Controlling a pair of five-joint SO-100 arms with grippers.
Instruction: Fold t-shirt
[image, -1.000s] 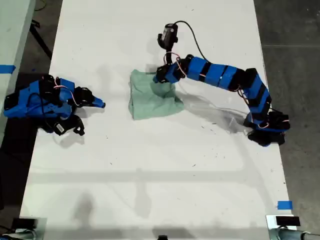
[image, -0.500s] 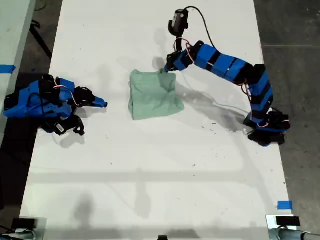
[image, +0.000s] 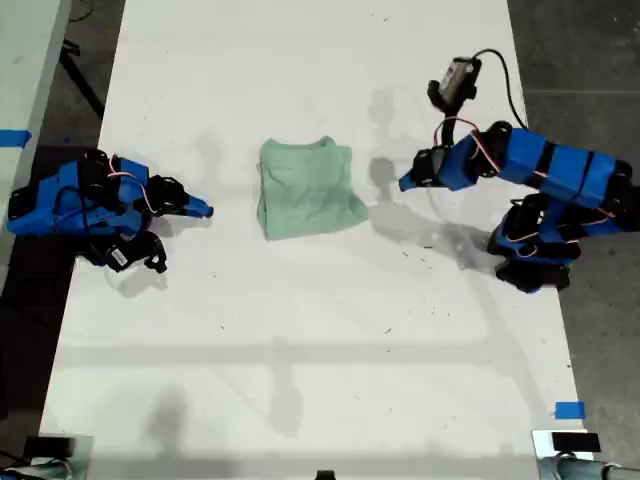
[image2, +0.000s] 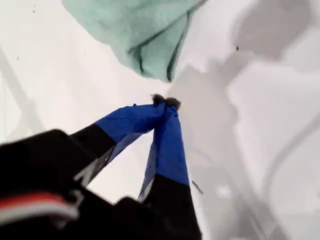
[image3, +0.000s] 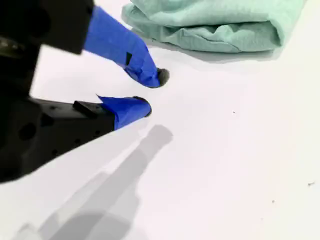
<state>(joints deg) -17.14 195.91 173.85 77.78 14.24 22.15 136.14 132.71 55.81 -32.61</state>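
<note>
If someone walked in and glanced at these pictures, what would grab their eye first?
The pale mint-green t-shirt stands out, folded into a compact bundle on the white table, near the middle of the exterior view. My first gripper, bright blue, hangs just off the shirt toward the exterior view's right, jaws closed on nothing. My second gripper lies low at the exterior view's left, jaws slightly parted, clear of the cloth.

Blue arms (image: 540, 170), black joints, red-and-white wires, blue-taped fingers (image3: 125, 52).
</note>
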